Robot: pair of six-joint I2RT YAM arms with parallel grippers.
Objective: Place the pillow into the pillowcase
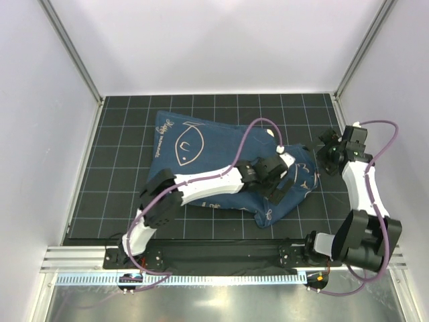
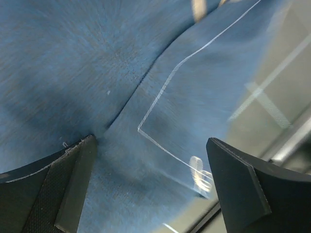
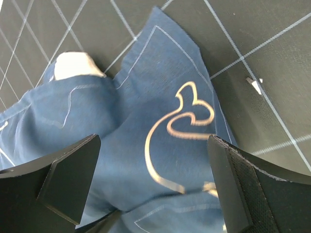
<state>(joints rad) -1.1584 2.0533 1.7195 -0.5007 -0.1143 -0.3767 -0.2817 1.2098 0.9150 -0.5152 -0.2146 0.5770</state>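
The pillowcase [image 1: 194,147] lies on the mat [image 1: 120,201], near its middle, with the pillow [image 3: 75,65] inside it (only a bit pokes out at the right end). The left gripper [image 1: 276,184] hangs over the case's right part, the right gripper [image 1: 330,151] at its right end.

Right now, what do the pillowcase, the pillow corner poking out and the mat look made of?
Pillowcase: matte navy woven cloth, likely cotton; fine weave, soft folds, stitched hem.
Pillow: white soft cloth; too little shows to say more.
Mat: matte black with white grid, probably rubber or vinyl.
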